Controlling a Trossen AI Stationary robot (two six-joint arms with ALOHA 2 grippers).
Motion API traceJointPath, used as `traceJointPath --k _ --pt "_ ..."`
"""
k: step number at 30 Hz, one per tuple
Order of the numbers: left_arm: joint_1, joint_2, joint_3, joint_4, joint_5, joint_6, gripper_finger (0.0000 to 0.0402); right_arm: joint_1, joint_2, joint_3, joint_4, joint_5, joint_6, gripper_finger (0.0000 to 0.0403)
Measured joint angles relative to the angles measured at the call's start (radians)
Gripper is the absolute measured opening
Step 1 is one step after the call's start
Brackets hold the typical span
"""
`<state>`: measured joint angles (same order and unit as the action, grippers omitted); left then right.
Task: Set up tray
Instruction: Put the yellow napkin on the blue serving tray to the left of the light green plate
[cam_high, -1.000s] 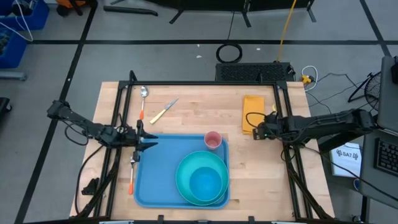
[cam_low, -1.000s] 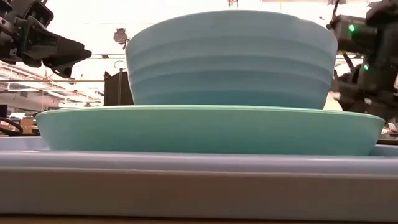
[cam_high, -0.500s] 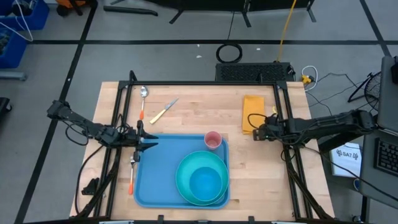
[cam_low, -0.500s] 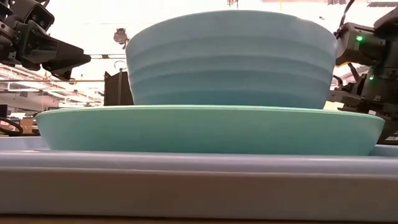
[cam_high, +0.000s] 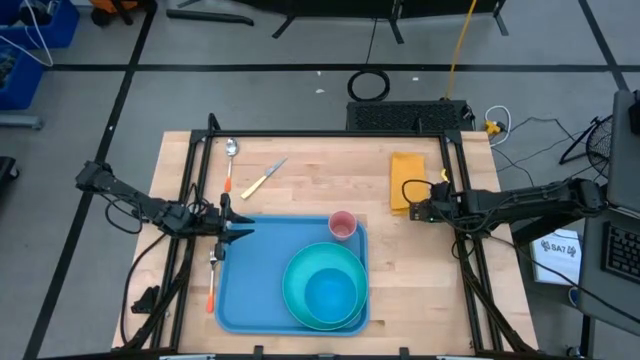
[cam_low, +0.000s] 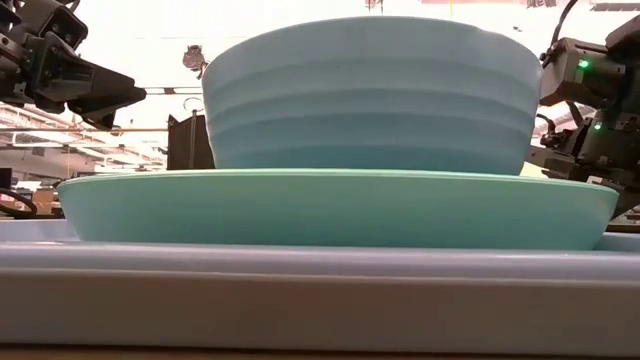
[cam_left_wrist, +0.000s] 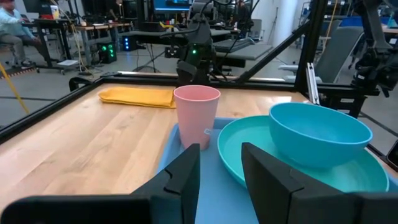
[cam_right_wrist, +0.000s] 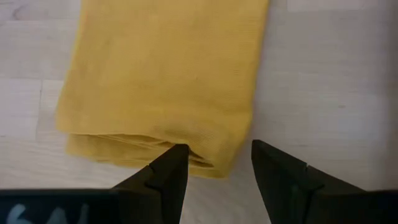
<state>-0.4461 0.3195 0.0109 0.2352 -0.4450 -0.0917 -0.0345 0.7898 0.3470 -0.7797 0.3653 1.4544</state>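
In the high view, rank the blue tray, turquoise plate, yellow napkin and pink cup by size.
1. Flat blue plastic tray
2. Round turquoise plate
3. Folded yellow-orange napkin
4. Small pink cup

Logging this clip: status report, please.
Right tool open over napkin edge. Left tool open, idle at tray corner. Tray holds plate, bowl, cup.

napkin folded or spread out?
Folded. The yellow napkin shows stacked layers along its near edge in the right wrist view, and lies as a compact rectangle on the table.
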Motion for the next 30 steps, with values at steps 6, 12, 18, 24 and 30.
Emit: traceJointPath --k 6,12,18,24,30 --pt "0.0 0.0 0.0 0.0 0.0 0.0 0.0122 0.003 0.0 0.001 0.07 -0.042 -0.027 0.0166" --pt "0.0 0.0 0.0 0.0 0.0 -0.005 0.0122 0.003 0.0 0.002 0.075 -0.072 -0.043 0.0166" --pt "0.0 0.0 0.0 0.0 0.001 -0.003 0.0122 0.002 0.0 0.002 0.081 -0.039 -0.022 0.0166" --pt "0.0 0.0 0.0 -0.001 0.002 -0.003 0.0122 0.005 0.0 0.002 0.128 -0.044 -0.036 0.0166" --pt "0.0 0.0 0.0 -0.001 0.019 -0.008 0.0122 0.015 0.0 0.002 0.168 -0.083 -0.048 0.0166"
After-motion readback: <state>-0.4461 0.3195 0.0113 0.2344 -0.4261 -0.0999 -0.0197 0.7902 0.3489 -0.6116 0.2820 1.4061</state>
